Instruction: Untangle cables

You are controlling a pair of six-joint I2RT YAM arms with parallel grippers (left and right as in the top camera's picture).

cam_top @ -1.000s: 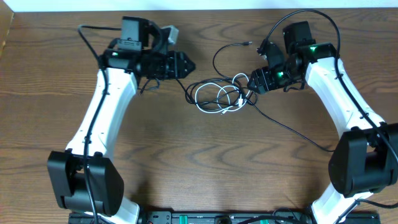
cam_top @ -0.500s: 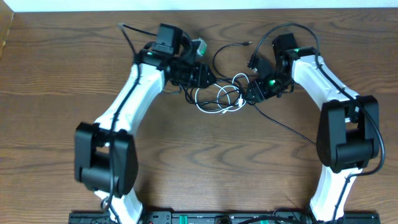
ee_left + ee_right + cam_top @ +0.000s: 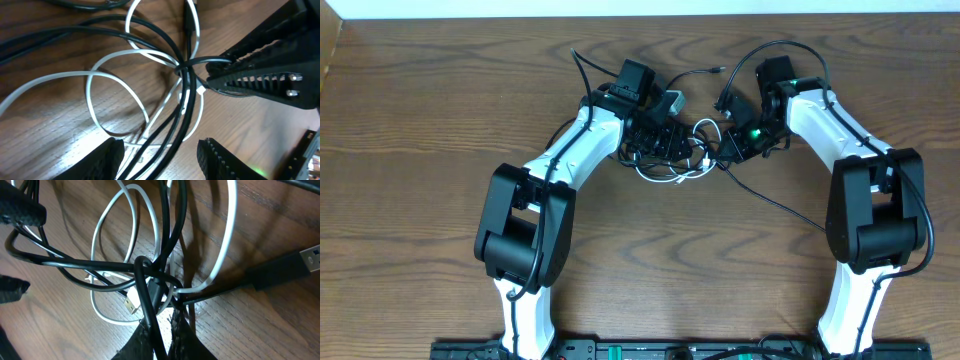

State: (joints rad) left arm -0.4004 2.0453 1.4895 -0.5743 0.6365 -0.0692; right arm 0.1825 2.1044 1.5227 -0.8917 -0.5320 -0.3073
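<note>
The cables (image 3: 682, 155) lie in one tangle at the table's back middle: a white cable (image 3: 95, 85) looping among several black cables (image 3: 186, 95). My left gripper (image 3: 665, 140) hangs over the tangle's left side. In the left wrist view it (image 3: 160, 162) stands open, with black strands running between its fingers without being pinched. My right gripper (image 3: 726, 146) sits at the tangle's right side. In the right wrist view it (image 3: 161, 340) is shut on a black cable (image 3: 150, 300) just below the knot, beside a small metal plug (image 3: 131, 305).
One black cable trails off to the right front (image 3: 790, 208), and another loops toward the back (image 3: 688, 78). A black USB plug (image 3: 300, 262) lies right of the knot. The table's far edge (image 3: 620, 18) runs close behind both arms.
The left arm has swung right from the back left until its gripper is over the tangle. The right gripper has closed on a black cable at the knot.
</note>
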